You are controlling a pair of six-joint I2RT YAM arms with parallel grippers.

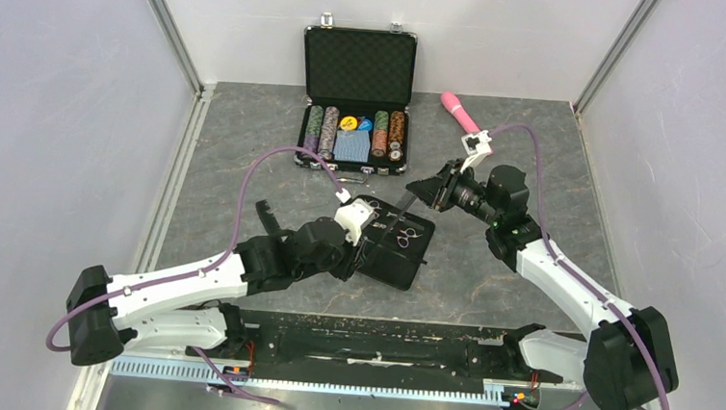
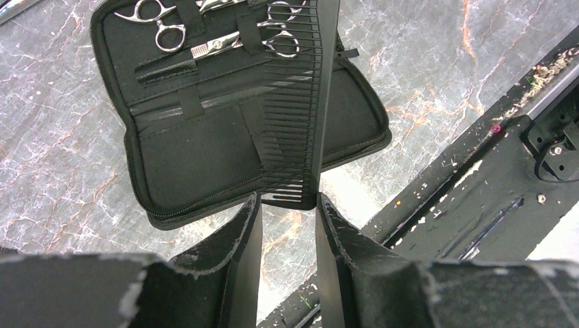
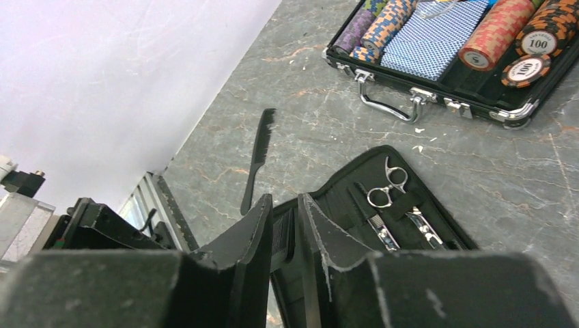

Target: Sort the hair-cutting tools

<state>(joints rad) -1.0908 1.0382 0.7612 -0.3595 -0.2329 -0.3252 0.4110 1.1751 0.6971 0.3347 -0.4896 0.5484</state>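
all positions ref the pouch [image 2: 191, 157], which lay unzipped and opened flat on the worktop [image 1: 220, 127].

left tool [image 2: 288, 205]: jaws part-way closed and clamped on the near end of a long black comb [image 2: 300, 102], pinching it across its width. comb ran out over the open pouch from its near edge to past its far edge, teeth pointing left in the left wrist view. couldn't tell whether it touched the fabric.

right tool [image 3: 285, 205]: sat at the pouch's far right corner, jaws drawn narrow with the comb's far end between the fingers. still closing, not yet gripping it, so only the left tool had hold of the comb.

scissors [image 2: 215, 45]: silver, ring handles, two pairs by the look, tucked under straps in the pouch's far half. the comb crossed in front of one pair's handles in the left wrist view.

second comb [image 3: 256, 160]: black, lay flat on the worktop off the pouch's left side, apart from it, neither tool on it.

other stuff: open poker chip case [image 1: 359, 65] stood beyond the pouch's far edge, apart from it; pink wand [image 1: 460, 111] lay beyond the pouch and to its right, near the case's right side.
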